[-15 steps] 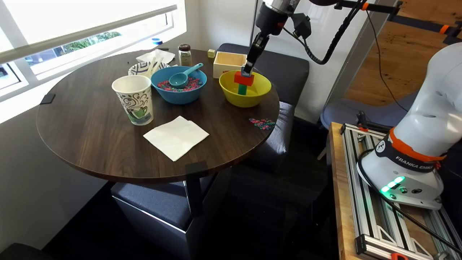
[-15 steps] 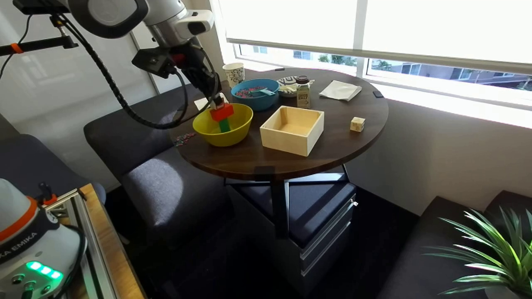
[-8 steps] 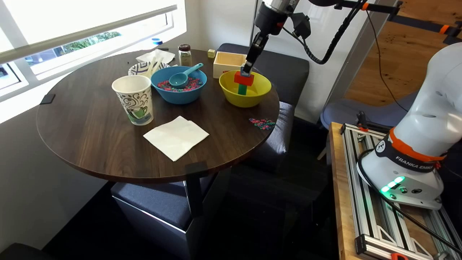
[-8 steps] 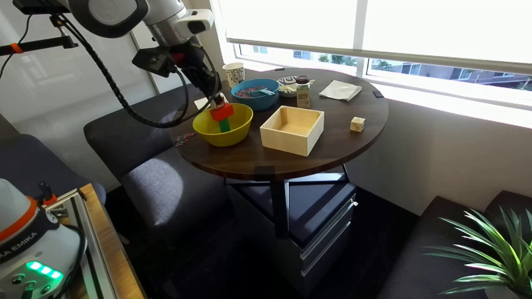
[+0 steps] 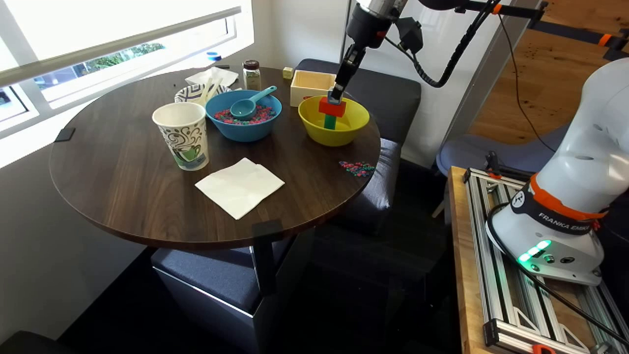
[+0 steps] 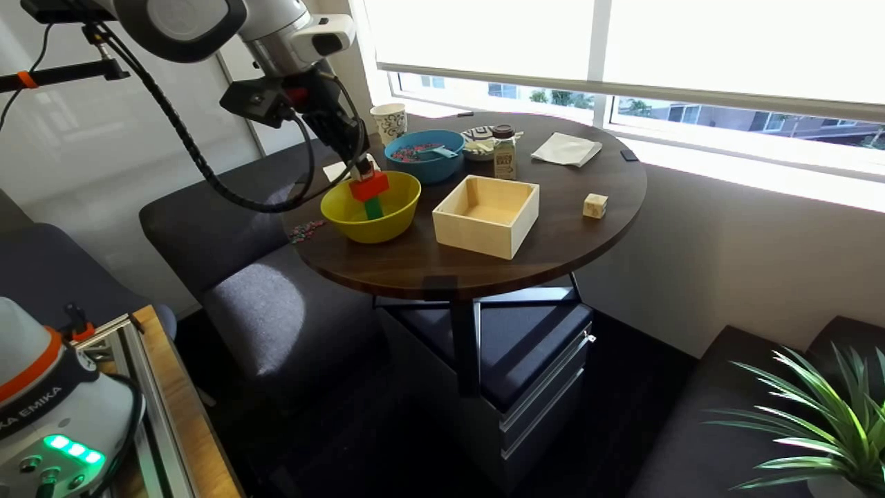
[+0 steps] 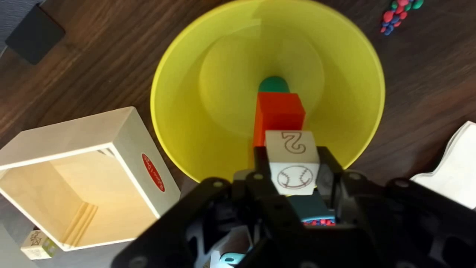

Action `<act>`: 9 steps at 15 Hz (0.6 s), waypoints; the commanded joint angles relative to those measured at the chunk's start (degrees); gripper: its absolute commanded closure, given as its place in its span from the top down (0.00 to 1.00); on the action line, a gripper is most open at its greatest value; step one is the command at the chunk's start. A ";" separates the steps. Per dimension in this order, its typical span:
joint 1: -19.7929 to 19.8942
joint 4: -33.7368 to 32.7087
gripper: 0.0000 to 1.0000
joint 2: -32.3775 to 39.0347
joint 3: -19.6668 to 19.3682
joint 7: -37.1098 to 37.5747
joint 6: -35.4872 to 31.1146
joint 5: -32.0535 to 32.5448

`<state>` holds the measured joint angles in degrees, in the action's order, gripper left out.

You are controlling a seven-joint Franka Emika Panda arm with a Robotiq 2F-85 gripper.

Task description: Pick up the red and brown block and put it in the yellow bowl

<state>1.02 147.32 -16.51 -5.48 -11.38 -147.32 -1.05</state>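
Note:
The red block point(image 5: 332, 106) rests on top of a green block point(image 5: 329, 122) that stands inside the yellow bowl point(image 5: 334, 140). The same stack shows in an exterior view, red block point(image 6: 370, 188) over green, in the bowl point(image 6: 373, 234). A pale cube marked with a 2 and a baseball point(image 7: 293, 163) sits directly above the red block point(image 7: 279, 109). My gripper point(image 7: 293, 153) has one finger on each side of this cube and is shut on it. The cube seems to touch the red block. The red block's lower part is partly hidden in the wrist view.
An open pale wooden box point(image 6: 477, 236) stands beside the bowl. The blue bowl point(image 5: 241, 132) with beads and a scoop is nearby. A paper cup point(image 5: 183, 140), a napkin point(image 5: 240, 188), a salt jar point(image 6: 505, 155), another wooden cube point(image 6: 594, 207) and loose beads point(image 5: 357, 168) are on the table.

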 commanded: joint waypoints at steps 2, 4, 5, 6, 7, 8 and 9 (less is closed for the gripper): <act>0.94 0.09 0.61 0.97 0.89 2.13 -1.91 1.87; 1.17 0.13 0.75 1.00 1.00 2.59 -2.16 2.41; 1.17 0.27 0.82 0.87 1.01 2.78 -2.27 2.49; 0.96 0.50 0.89 0.54 0.93 2.67 -2.18 2.14; 0.96 0.65 0.98 0.34 0.99 2.83 -2.41 2.20; 0.84 0.72 1.00 0.04 1.00 2.64 -2.24 2.10; 0.67 0.76 1.00 -0.14 0.95 2.40 -2.13 1.80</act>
<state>1.45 147.28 -16.24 -5.23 -10.13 -148.20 0.17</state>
